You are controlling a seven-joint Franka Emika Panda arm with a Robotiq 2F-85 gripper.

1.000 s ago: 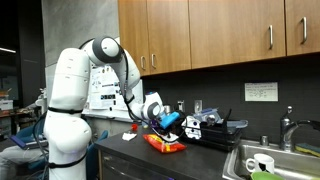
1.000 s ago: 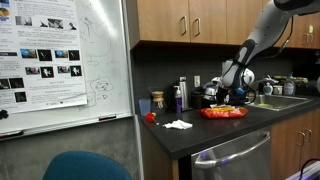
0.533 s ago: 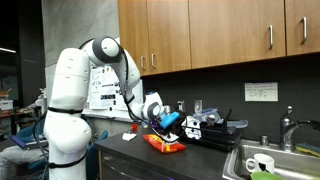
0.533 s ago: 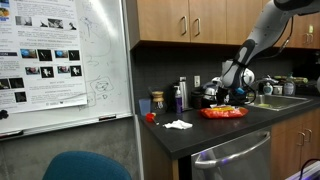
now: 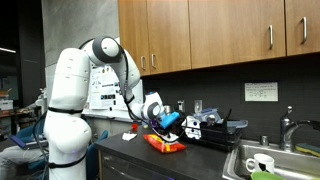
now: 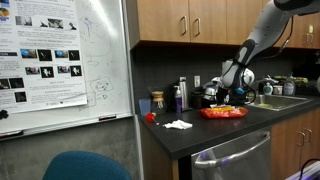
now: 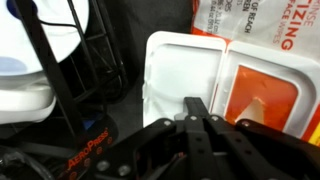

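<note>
Two fingers shut tight, most likely something thin caught between them, above the orange wipes packet.
Your gripper [image 7: 205, 122] hangs close over the orange wipes packet [image 7: 262, 75], tips pointing at its white flap [image 7: 180, 70]. In both exterior views you see that packet lying flat on the dark counter [image 6: 200, 135]. In the wrist view, a black wire rack [image 7: 62, 70] stands just left of it.

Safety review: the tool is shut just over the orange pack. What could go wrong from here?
The shut tool hangs close over the white lid; pushing down might dent it or skid the orange pack. The black wire rack stands close beside; a sideways swing could knock it.
</note>
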